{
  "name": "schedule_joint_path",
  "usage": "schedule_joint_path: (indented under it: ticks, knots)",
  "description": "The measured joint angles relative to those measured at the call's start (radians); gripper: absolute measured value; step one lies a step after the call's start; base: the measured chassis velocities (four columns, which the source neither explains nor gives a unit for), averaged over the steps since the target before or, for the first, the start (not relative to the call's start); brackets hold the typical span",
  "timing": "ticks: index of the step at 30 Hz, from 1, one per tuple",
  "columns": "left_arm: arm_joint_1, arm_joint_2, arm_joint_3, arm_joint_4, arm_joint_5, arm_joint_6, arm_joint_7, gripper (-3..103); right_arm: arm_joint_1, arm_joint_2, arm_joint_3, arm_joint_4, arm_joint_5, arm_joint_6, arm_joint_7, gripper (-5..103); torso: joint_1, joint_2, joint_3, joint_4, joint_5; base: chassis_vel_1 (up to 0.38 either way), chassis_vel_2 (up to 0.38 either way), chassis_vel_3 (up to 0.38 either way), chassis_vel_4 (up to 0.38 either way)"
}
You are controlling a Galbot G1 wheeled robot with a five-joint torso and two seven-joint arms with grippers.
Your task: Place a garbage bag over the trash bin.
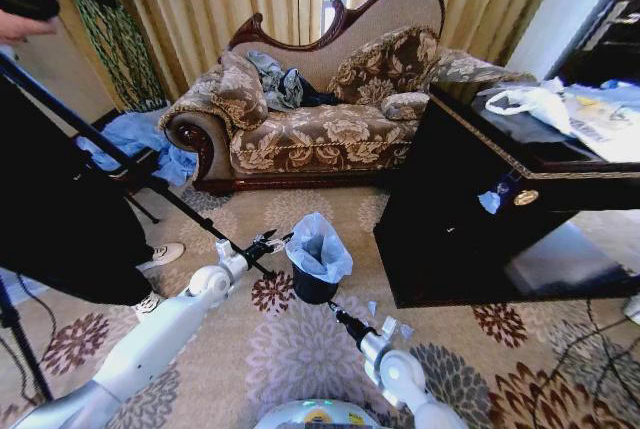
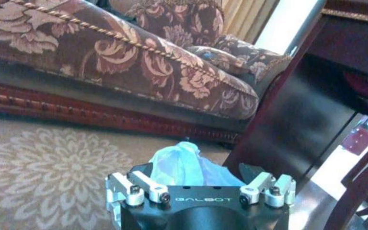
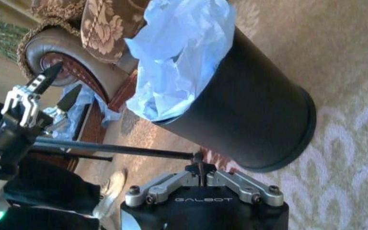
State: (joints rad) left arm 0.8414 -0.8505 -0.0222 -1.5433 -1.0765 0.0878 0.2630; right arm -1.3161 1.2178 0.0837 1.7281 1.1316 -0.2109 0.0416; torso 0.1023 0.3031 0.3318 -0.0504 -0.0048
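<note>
At frame centre the bin (image 1: 314,287) stands upright, the bag (image 1: 316,244) bunched in its mouth. The left gripper (image 1: 271,243), spread and empty, sits just left of the rim, higher than the right gripper (image 1: 340,317), closed empty below.

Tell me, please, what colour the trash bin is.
Plain black; the trash bin shows best in the right wrist view.

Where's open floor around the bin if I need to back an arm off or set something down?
Bare carpet lies between the trash bin and the robot's base, and between bin and sofa. It is tight beside the dark cabinet; the left gripper, open, and tripod leg crowd the other side.
</note>
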Motion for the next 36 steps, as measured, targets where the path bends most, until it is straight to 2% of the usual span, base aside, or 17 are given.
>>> schedule_joint_path:
  ticks: [5, 8, 11, 12, 13, 15, 16, 17, 18, 22, 24, 25, 26, 27, 28, 31, 36]
  knots:
    - [-0.002, -0.002, 0.027, 0.017, -0.036, 0.012, -0.029, 93, -0.003, -0.04, 0.006, 0.056, -0.053, 0.007, -0.01, -2, 0.0, 0.0, 0.0, 0.0, -0.0004, 0.0, 0.0, 0.0, 0.0]
    - [-0.015, -0.008, 0.04, 0.048, -0.014, 0.014, -0.015, 90, -0.007, -0.058, 0.013, 0.075, -0.076, 0.007, -0.019, 8, 0.0, 0.0, 0.0, 0.0001, -0.0001, 0.0, 0.0, 0.0, 0.0]
    - [-0.045, -0.009, 0.07, 0.081, 0.024, 0.016, -0.001, 94, -0.016, -0.07, 0.024, 0.089, -0.113, 0.008, -0.028, 19, 0.0, 0.0, 0.0, 0.0001, 0.0, 0.0, 0.0, 0.0, 0.0]
    - [-0.058, -0.01, 0.082, 0.087, 0.027, 0.019, -0.006, 94, -0.018, -0.075, 0.029, 0.092, -0.135, 0.011, -0.035, 25, 0.0, 0.0, 0.0, 0.0, 0.0, 0.0, 0.0, 0.0, 0.0]
    - [-0.078, -0.013, 0.11, 0.087, 0.017, 0.046, -0.046, 96, -0.018, -0.086, 0.036, 0.102, -0.184, 0.022, -0.042, 30, 0.0, 0.0, 0.0, -0.0002, 0.0002, 0.0, 0.0, 0.0, 0.0]
    - [-0.084, -0.019, 0.12, 0.083, 0.0, 0.068, -0.076, 96, -0.017, -0.096, 0.038, 0.111, -0.207, 0.028, -0.046, 35, 0.0, 0.0, 0.0, -0.0001, 0.0003, 0.0, 0.0, 0.0, 0.0]
    - [-0.088, -0.025, 0.128, 0.079, -0.02, 0.089, -0.102, 92, -0.015, -0.104, 0.039, 0.119, -0.219, 0.03, -0.047, 35, 0.0, 0.0, 0.0, -0.0002, 0.0001, 0.0, 0.0, 0.0, 0.0]
    - [-0.09, -0.037, 0.134, 0.072, -0.046, 0.12, -0.138, 88, -0.01, -0.118, 0.04, 0.131, -0.232, 0.032, -0.047, 41, 0.0, 0.0, 0.0, -0.0002, 0.0001, 0.0, 0.0, 0.0, 0.0]
    - [-0.09, -0.037, 0.134, 0.072, -0.046, 0.12, -0.138, 88, -0.01, -0.118, 0.04, 0.131, -0.232, 0.032, -0.047, 41, 0.0, 0.0, 0.0, -0.0002, 0.0001, 0.0, 0.0, 0.0, 0.0]
    - [-0.068, -0.054, 0.129, 0.034, -0.088, 0.226, -0.242, 68, 0.018, -0.158, 0.043, 0.152, -0.25, 0.037, -0.048, 62, 0.0, 0.0, 0.0, 0.0, 0.0, 0.0, 0.0, 0.0, 0.0]
    - [-0.058, -0.051, 0.12, 0.018, -0.101, 0.249, -0.263, 68, 0.026, -0.163, 0.042, 0.152, -0.249, 0.038, -0.048, 68, 0.0, 0.0, 0.0, -0.0001, 0.0, 0.0, 0.0, 0.0, 0.0]
    - [-0.044, -0.045, 0.107, -0.004, -0.119, 0.283, -0.29, 63, 0.035, -0.166, 0.041, 0.15, -0.246, 0.038, -0.048, 73, 0.0, 0.0, 0.0, 0.0, 0.0001, 0.0, 0.0, 0.0, 0.0]
    - [-0.044, -0.045, 0.107, -0.004, -0.119, 0.283, -0.29, 63, 0.035, -0.166, 0.041, 0.15, -0.246, 0.038, -0.048, 73, 0.0, 0.0, 0.0, 0.0, 0.0001, 0.0, 0.0, 0.0, 0.0]
    - [-0.032, -0.042, 0.094, -0.021, -0.137, 0.306, -0.309, 57, 0.044, -0.167, 0.038, 0.144, -0.242, 0.038, -0.047, 79, 0.0, 0.0, 0.0, 0.0002, 0.0, 0.0, 0.0, 0.0, 0.0]
    - [-0.023, -0.039, 0.084, -0.034, -0.153, 0.324, -0.325, 52, 0.05, -0.167, 0.037, 0.138, -0.24, 0.038, -0.047, 79, 0.0, 0.0, 0.0, 0.0002, 0.0, 0.0, 0.0, 0.0, 0.0]
    - [-0.006, -0.039, 0.063, -0.047, -0.185, 0.344, -0.354, 37, 0.06, -0.163, 0.031, 0.126, -0.231, 0.038, -0.045, 95, 0.0, 0.0, 0.0, 0.0002, 0.0, 0.0, 0.0, 0.0, 0.0]
    - [-0.007, -0.056, 0.052, -0.022, -0.216, 0.344, -0.361, 41, 0.053, -0.163, 0.029, 0.125, -0.231, 0.038, -0.044, 99, 0.0, 0.0, 0.0, 0.0, -0.0002, 0.0, 0.0, 0.0, 0.0]
